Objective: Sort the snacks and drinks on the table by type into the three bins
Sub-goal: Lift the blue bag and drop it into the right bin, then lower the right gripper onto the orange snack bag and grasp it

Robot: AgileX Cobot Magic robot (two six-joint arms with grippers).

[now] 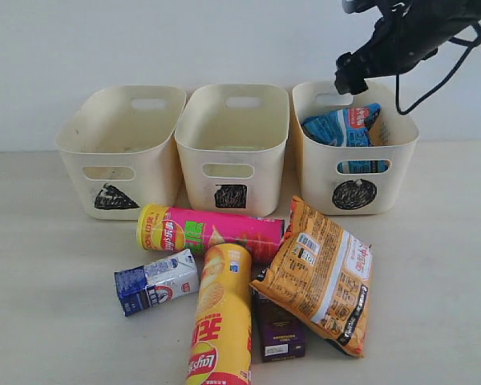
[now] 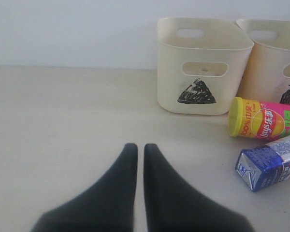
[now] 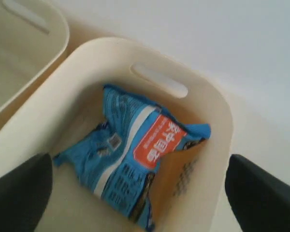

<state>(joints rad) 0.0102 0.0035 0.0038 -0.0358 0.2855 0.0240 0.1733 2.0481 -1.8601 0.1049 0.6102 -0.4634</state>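
One item of six is sorted: the blue bag (image 1: pixel 345 128) lies in the circle bin (image 1: pixel 401 164) at right of frame, with the right claw (image 1: pixel 351 83) spread wide and empty above it. The pink tube (image 1: pixel 224 233), Lay's tube (image 1: pixel 220 313), orange-brown bag (image 1: pixel 325 273), blue-white carton (image 1: pixel 156 281) and dark purple carton (image 1: pixel 279 333) lie on the table (image 1: pixel 48 321) at lower centre; the left claw (image 2: pixel 140 159) is pressed together and empty

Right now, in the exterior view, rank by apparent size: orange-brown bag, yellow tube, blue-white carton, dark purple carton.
1. orange-brown bag
2. yellow tube, cut off by the frame edge
3. blue-white carton and dark purple carton: unranked, since the bag hides part of the purple one.
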